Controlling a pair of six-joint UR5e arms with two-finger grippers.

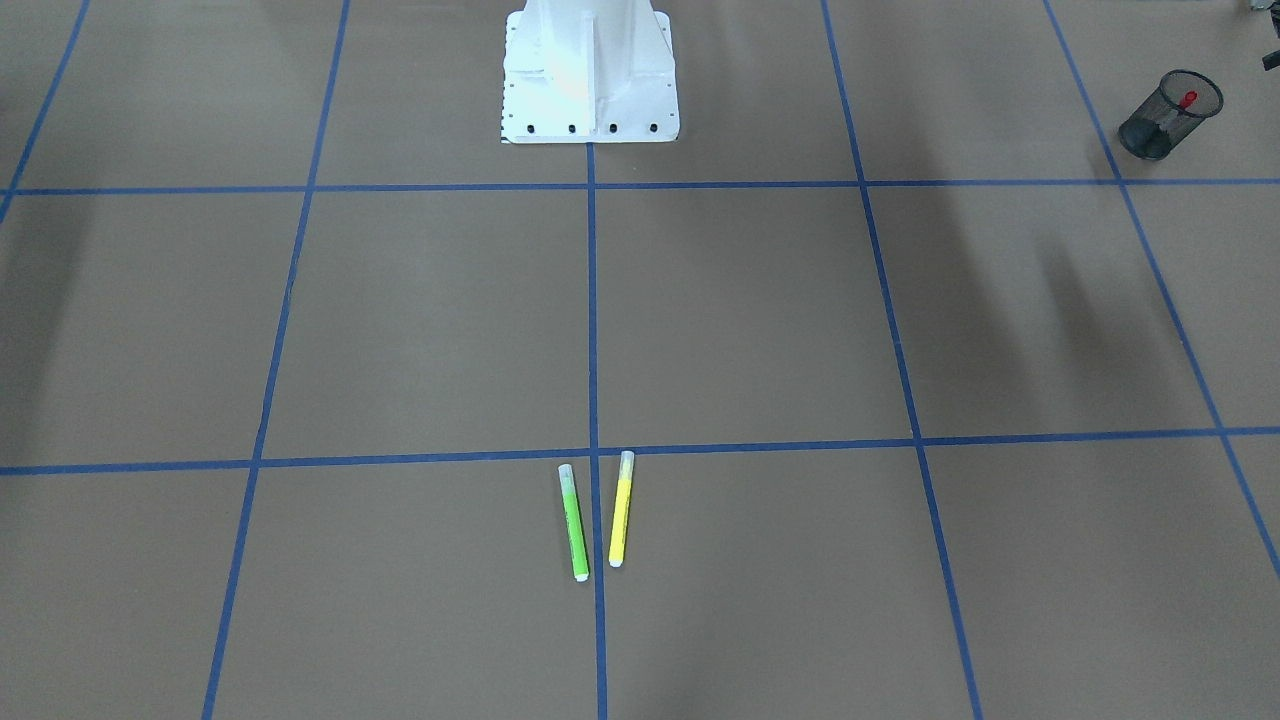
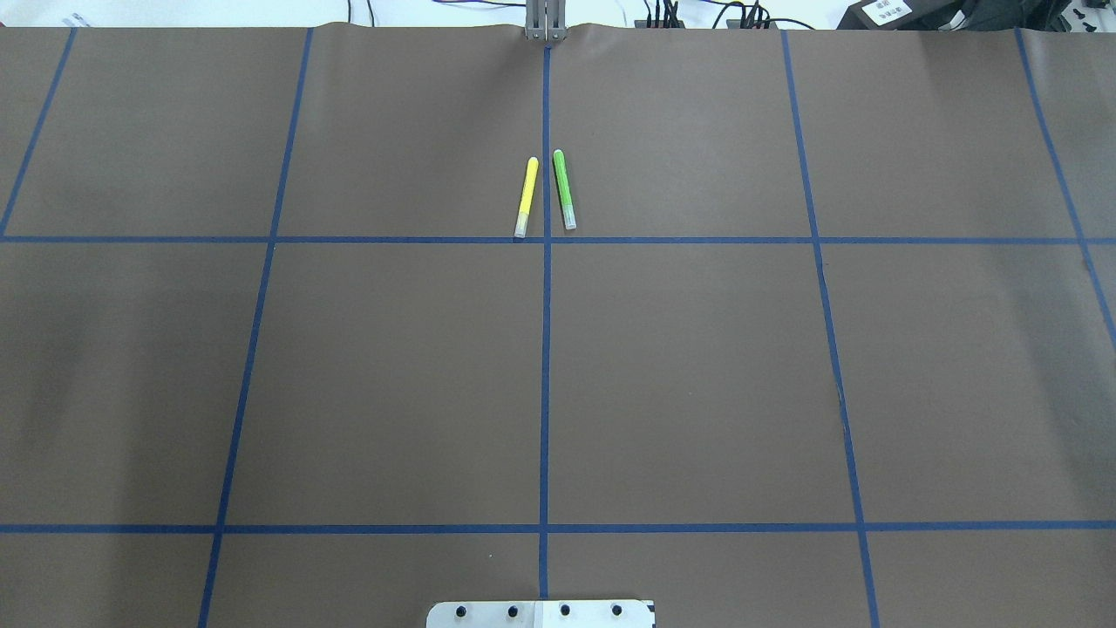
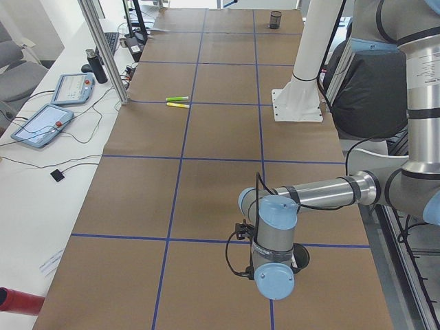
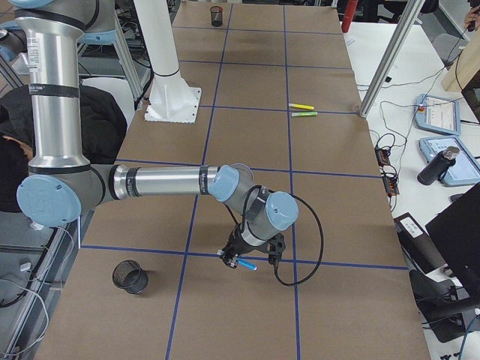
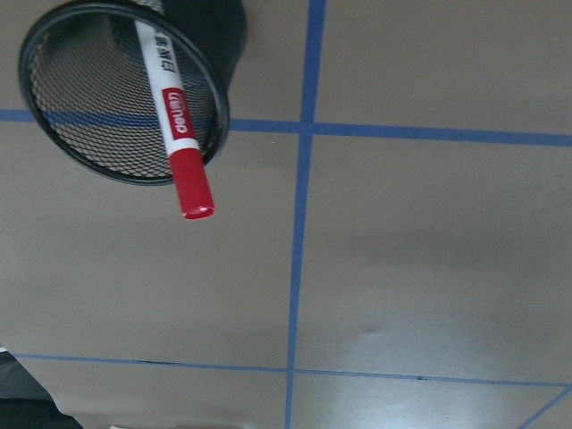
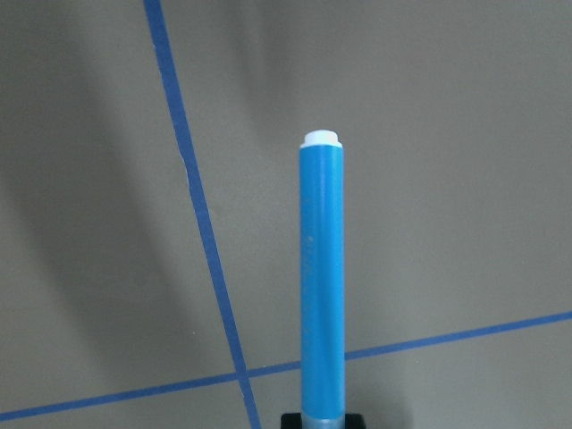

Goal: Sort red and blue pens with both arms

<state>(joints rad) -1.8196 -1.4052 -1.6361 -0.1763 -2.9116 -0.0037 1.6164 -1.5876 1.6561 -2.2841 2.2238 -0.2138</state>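
Observation:
The red pen (image 5: 170, 107), white-barrelled with a red cap, stands tilted in a black mesh cup (image 5: 80, 98), its cap leaning out over the rim. The same cup (image 1: 1170, 113) sits at the table's end on my left. My left arm's wrist (image 3: 273, 240) hangs above it; its fingers are open. My right gripper (image 4: 241, 259) is shut on the blue pen (image 6: 322, 277), which it holds low over the table near a tape crossing.
A second black mesh cup (image 4: 130, 276) stands by the table edge near the right arm. A green marker (image 2: 564, 188) and a yellow marker (image 2: 526, 196) lie side by side at the far middle. A white post stands midway along the table's long edge.

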